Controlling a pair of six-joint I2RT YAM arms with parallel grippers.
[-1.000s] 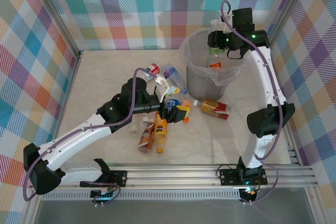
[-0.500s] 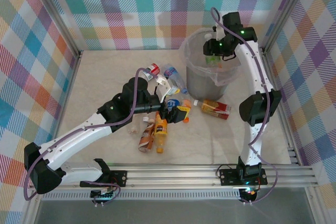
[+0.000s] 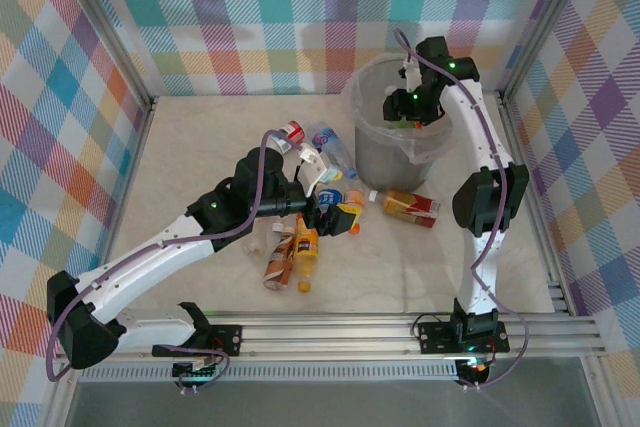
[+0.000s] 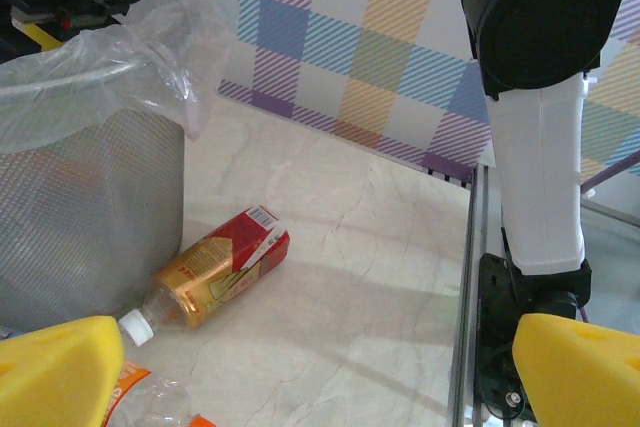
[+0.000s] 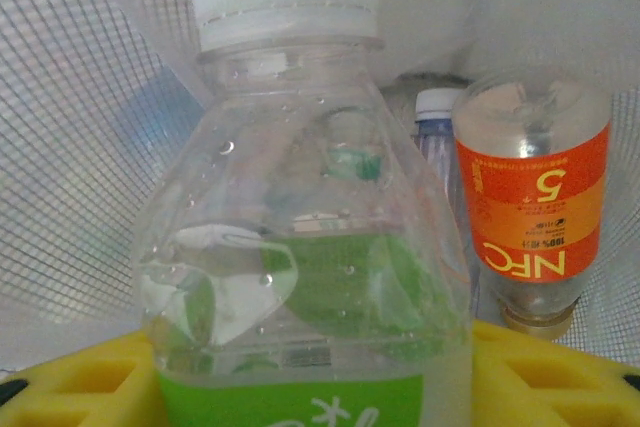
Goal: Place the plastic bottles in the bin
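I have one tall grey mesh bin (image 3: 375, 159), lined with a clear bag, standing toward the counter's (image 3: 200, 147) far right corner. My right tool (image 3: 405, 107) hangs inside its rim. Its yellow pads (image 5: 80, 387) pinch one clear plastic bottle with a green label and white cap (image 5: 300, 247). Two more bottles lie in the bin beneath it: an orange-labelled bottle (image 5: 530, 217) and a white-capped bottle (image 5: 437, 117) touching its side. Mid-counter I count at least seven loose bottles (image 3: 305, 257) clustered together. My left tool (image 3: 335, 215) sits over them, spread wide and gripping nothing. A gold-and-red-labelled bottle (image 4: 215, 267) lies on its side just beside the bin's base.
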